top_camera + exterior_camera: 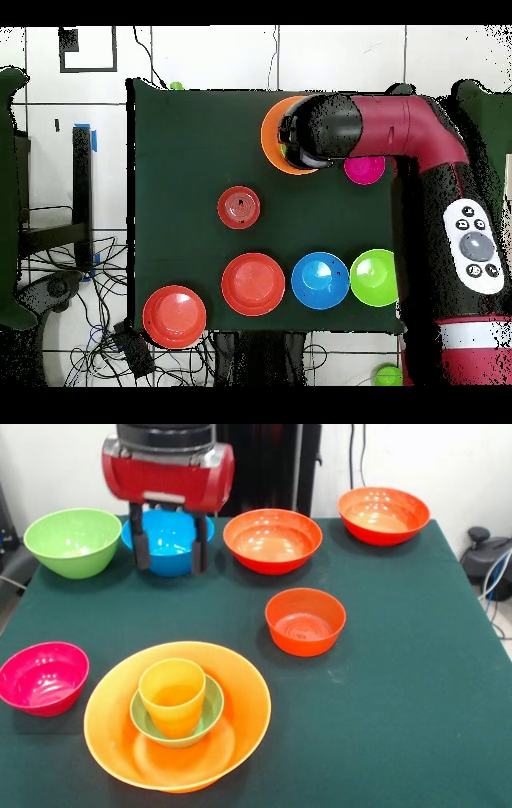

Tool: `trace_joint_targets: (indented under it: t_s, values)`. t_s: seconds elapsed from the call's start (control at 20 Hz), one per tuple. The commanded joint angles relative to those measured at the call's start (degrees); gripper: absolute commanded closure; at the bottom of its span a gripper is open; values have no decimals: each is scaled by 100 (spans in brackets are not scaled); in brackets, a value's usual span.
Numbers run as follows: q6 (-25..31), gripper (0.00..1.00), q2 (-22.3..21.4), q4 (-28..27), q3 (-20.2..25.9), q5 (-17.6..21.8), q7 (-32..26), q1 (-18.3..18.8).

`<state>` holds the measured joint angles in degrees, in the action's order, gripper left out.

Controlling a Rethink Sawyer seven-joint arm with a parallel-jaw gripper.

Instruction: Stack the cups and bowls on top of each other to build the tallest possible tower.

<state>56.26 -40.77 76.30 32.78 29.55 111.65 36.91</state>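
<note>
Behind spread empty gripper (170,550) fingers, blue bowl (167,542), tower (177,713) well apart

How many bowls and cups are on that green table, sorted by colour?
Orange: 2, the large bowl and the cup in it.
Red-orange bowls: 3.
Green bowls: 2.
Blue bowl: 1.
Pink bowl: 1.
Total: 9.
</note>
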Motion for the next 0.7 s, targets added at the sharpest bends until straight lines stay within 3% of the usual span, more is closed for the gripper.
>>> trace_joint_targets:
  t_s: [0.05, 0.4, 0.7]
  values:
    - [-15, 0, -191, 1546, 99, -292, -529, -17]
    - [-1151, 0, -394, 2604, -273, -148, 513, -325]
    - [-1677, 0, -842, 3553, -686, -97, 947, -614]
